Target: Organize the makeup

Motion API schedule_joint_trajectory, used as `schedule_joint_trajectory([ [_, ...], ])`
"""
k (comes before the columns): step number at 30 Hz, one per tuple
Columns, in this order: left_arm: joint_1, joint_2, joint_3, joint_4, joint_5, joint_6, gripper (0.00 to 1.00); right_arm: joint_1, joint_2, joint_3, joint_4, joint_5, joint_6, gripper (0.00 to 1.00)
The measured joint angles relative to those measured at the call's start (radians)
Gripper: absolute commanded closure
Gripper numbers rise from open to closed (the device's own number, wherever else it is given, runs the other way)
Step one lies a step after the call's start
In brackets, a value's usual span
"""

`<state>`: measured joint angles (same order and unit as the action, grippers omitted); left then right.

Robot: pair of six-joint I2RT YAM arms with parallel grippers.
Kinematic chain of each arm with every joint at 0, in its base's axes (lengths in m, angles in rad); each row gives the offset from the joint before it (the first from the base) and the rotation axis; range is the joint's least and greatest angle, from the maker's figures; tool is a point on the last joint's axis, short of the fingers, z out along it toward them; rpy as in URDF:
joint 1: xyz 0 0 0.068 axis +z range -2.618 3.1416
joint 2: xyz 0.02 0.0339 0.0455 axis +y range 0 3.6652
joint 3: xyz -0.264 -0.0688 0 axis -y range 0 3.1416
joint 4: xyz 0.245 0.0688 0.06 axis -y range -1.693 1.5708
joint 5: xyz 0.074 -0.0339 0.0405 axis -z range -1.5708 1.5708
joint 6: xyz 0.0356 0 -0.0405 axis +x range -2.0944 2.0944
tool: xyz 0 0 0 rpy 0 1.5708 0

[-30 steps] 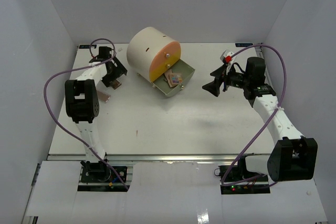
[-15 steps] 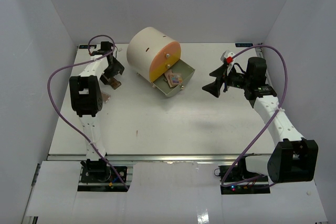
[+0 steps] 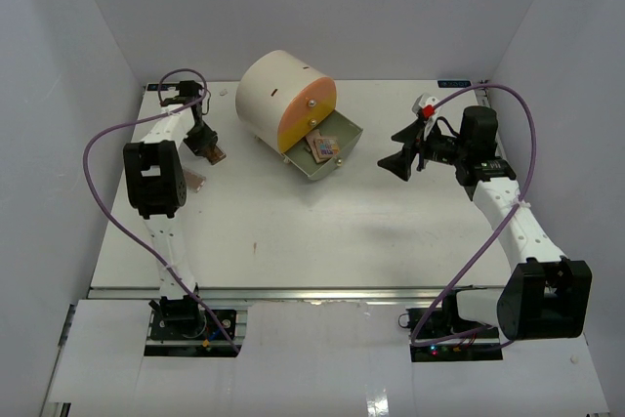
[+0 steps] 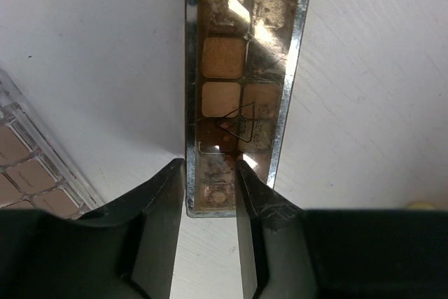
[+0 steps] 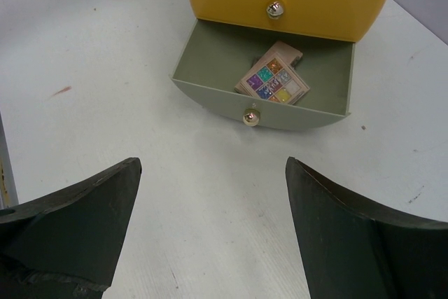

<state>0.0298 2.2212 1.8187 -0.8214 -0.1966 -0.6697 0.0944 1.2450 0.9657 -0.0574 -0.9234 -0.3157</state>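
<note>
A slim brown palette [image 4: 241, 82] with a chrome rim lies on the table at the back left [image 3: 215, 154]. My left gripper [image 4: 208, 173] is down over its near end with the jaws narrowed. One finger [image 4: 164, 194] touches the rim's left edge. The other finger lies over the palette's face, so I cannot tell whether it is gripped. A clear palette of tan pans [image 4: 24, 166] lies beside it [image 3: 193, 181]. A square colour palette [image 5: 273, 82] rests on a pinkish one inside the open drawer [image 3: 342, 134]. My right gripper [image 5: 210, 173] hangs open and empty in front of the drawer.
The cream cylindrical drawer unit [image 3: 278, 95] with the orange-yellow front stands at the back centre, its lowest grey-green drawer [image 5: 210, 99] pulled out toward the right arm. White walls close in the table on three sides.
The left gripper's jaws went from wide open to narrow around the brown palette's end, and the wrist shifted slightly left. The right arm has not moved.
</note>
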Motion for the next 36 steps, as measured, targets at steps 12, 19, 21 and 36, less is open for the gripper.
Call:
schedule_joint_trajectory([
  [12,0.031,-0.008,-0.027,0.042,0.066,0.056,0.22,-0.01,0.002,0.0,0.0,-0.004,0.0,0.1],
  [19,0.039,-0.007,-0.028,0.054,0.128,0.091,0.19,-0.014,0.002,-0.001,0.0,-0.008,0.0,0.1],
  [21,0.039,-0.004,-0.028,0.055,0.139,0.096,0.19,-0.016,0.002,-0.002,0.0,-0.008,0.0,0.1],
  [36,0.039,0.058,0.142,-0.009,0.136,0.003,0.15,-0.016,0.003,-0.009,0.0,-0.022,0.001,0.1],
])
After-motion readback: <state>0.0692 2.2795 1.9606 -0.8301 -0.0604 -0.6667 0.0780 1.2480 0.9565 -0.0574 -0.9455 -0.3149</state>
